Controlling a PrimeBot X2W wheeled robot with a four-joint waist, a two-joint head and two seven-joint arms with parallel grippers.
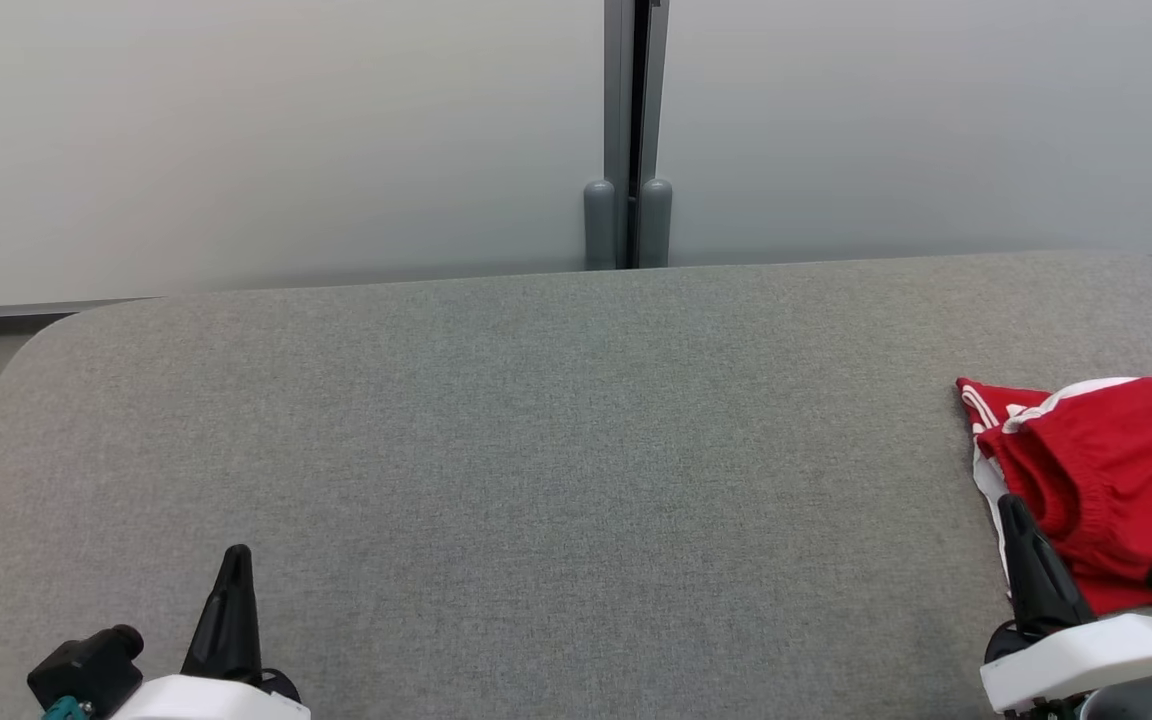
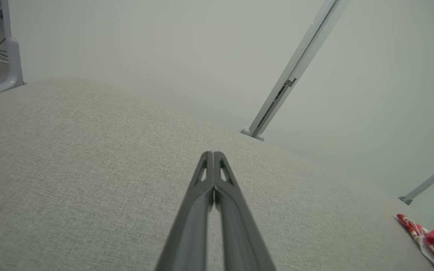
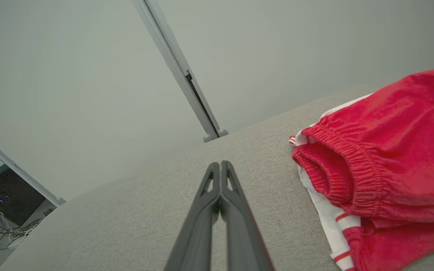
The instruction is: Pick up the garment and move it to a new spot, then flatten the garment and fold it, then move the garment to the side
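soft, even, fairly bright light, no glare, barely any shadow. head view is sharp; wrist views go softer toward the corners, with the near fingers (image 2: 190, 233) blurred.

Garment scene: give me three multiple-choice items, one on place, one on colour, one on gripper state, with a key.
1. Where on the grey surface does the garment lie, in the head view?
A) right edge B) centre C) left edge
2. Garment colour?
A) blue B) red with white trim C) black
3. The left gripper and right gripper are:
A) shut, empty B) wide open C) shut on the garment
Key: 1 A, it lies by the right gripper; 2 B, red cloth, white stripes; 3 A, both are closed on nothing.
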